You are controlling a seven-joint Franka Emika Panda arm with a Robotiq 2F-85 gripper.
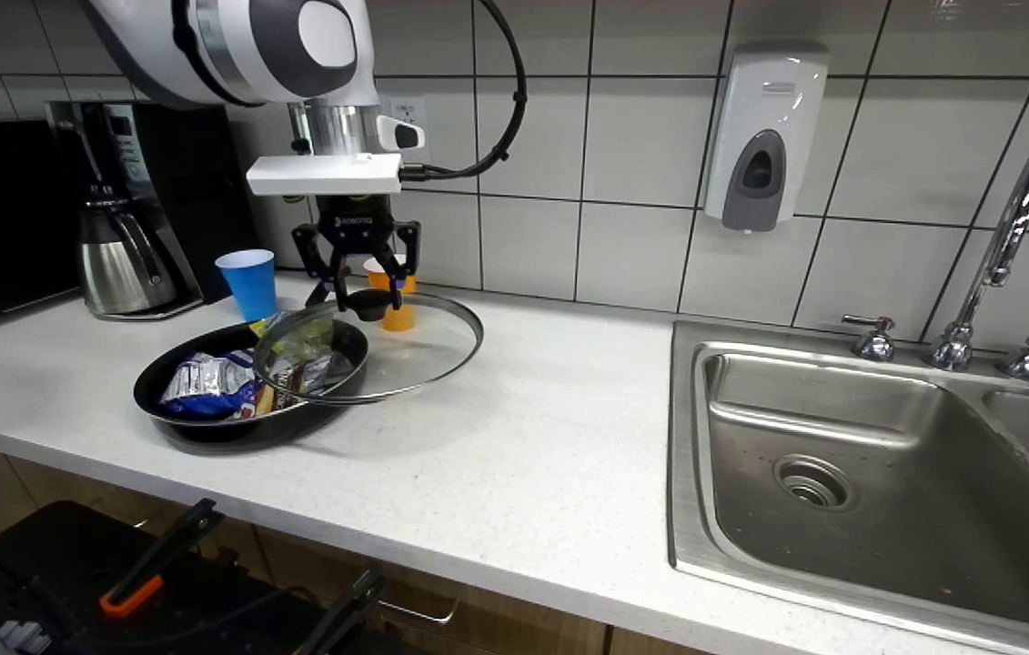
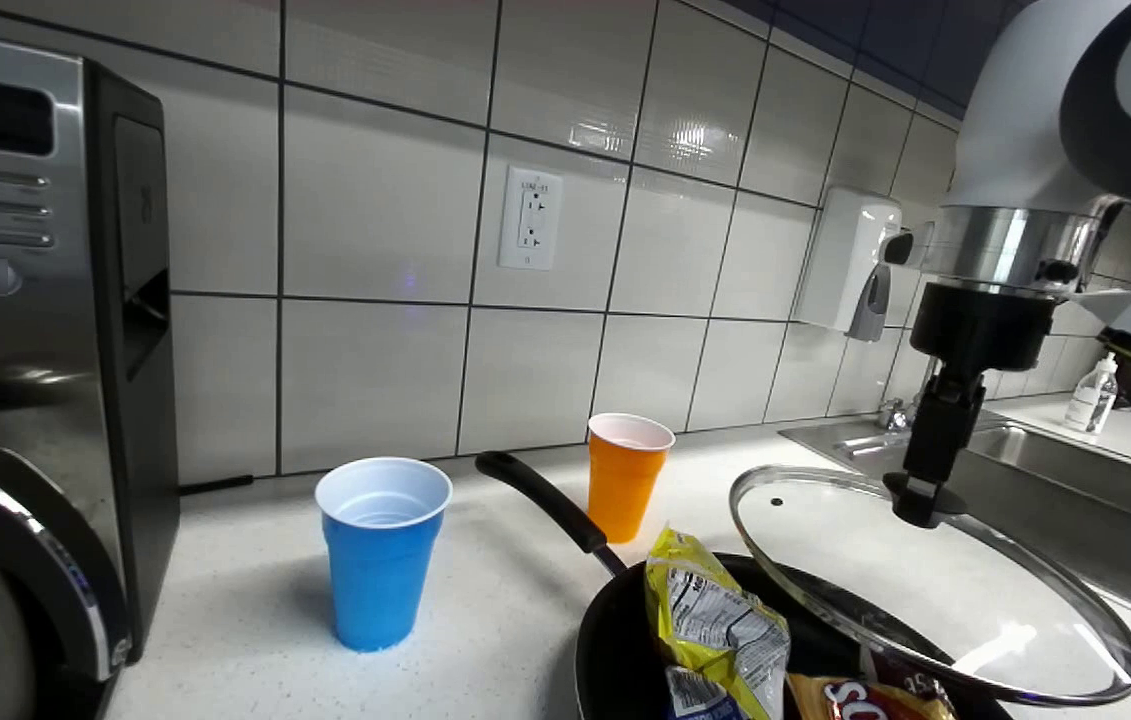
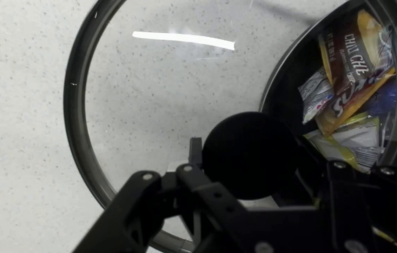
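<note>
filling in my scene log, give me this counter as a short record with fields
gripper: closed on the knob of a glass lid
lid position: partly over the black pan
lid touching pan: cannot tell
pan contents: snack bags, some seen through the lid
cups: blue cup, orange cup, both upright
sink: set into the counter

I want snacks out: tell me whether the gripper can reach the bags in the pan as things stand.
No: the gripper grips the glass lid by its knob, and the lid overhangs some of the bags.
</note>
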